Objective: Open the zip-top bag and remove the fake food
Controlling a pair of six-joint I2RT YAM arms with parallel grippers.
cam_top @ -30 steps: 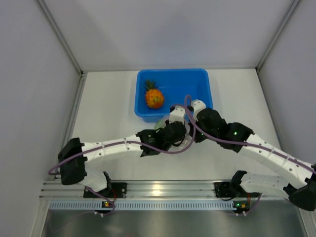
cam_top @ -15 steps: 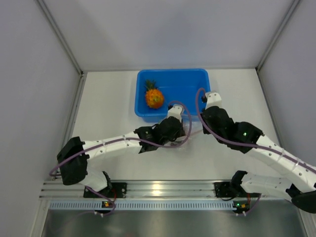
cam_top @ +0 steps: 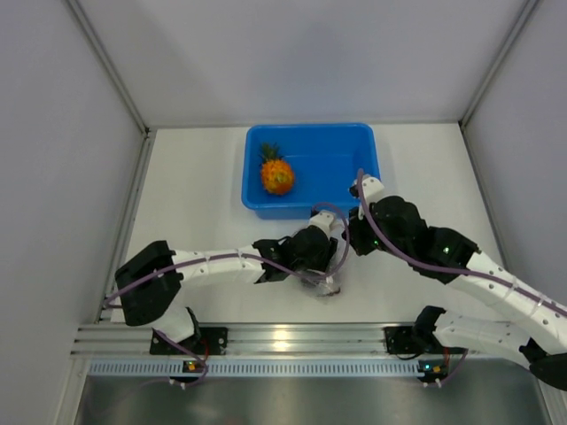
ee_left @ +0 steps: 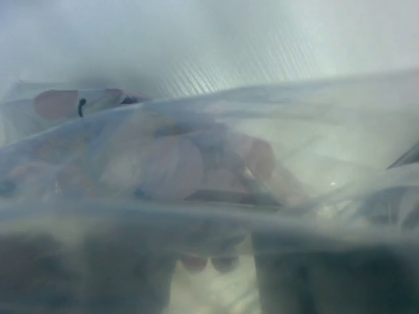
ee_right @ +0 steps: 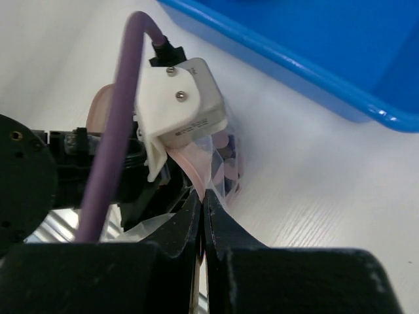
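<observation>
The zip-top bag (cam_top: 330,285) lies on the table in front of the blue tub, between both grippers. My right gripper (ee_right: 204,195) is shut on the bag's pink zip strip (ee_right: 190,167). Clear bag film (ee_left: 262,118) covers the whole left wrist view. The purple grape bunch (ee_left: 170,167) shows blurred through it, and also inside the bag (ee_right: 229,163) in the right wrist view. My left gripper (ee_left: 209,261) stands with its dark fingers apart behind the film; from above it (cam_top: 326,266) sits right on the bag. The orange pineapple (cam_top: 277,175) lies in the tub.
The blue tub (cam_top: 310,129) stands at the back centre, its near rim (ee_right: 275,55) close beyond the bag. White side walls close in the table left and right. The left arm's purple cable (ee_right: 121,118) and wrist housing crowd the right gripper's view.
The left gripper's fingers have spread and it has shifted toward the near edge, with the bag now showing below it. The right gripper has risen a little.
</observation>
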